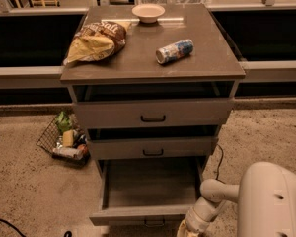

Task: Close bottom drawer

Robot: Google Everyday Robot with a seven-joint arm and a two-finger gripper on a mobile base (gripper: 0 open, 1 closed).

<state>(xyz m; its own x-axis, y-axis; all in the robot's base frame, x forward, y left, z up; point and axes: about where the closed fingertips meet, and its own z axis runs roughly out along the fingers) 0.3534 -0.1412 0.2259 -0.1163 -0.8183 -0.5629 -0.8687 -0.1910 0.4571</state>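
Note:
The bottom drawer (148, 186) of the grey-brown cabinet is pulled far out, its wide shallow tray bare and its slim front panel (138, 215) near the frame's bottom edge, with the small dark handle (154, 224) just showing. The middle drawer (153, 147) and the uppermost drawer (153, 113) stand slightly out. My gripper (186, 230) is at the bottom edge, right by the front panel's right end, mostly cut off by the frame. My white arm (212, 201) reaches to it from the lower right.
On the cabinet top (207, 63) lie a chip bag (96, 41), a can on its side (174, 51) and a small bowl (148, 12). A wire basket of items (64, 141) sits on the floor to the left. A cable (219, 159) runs at the right.

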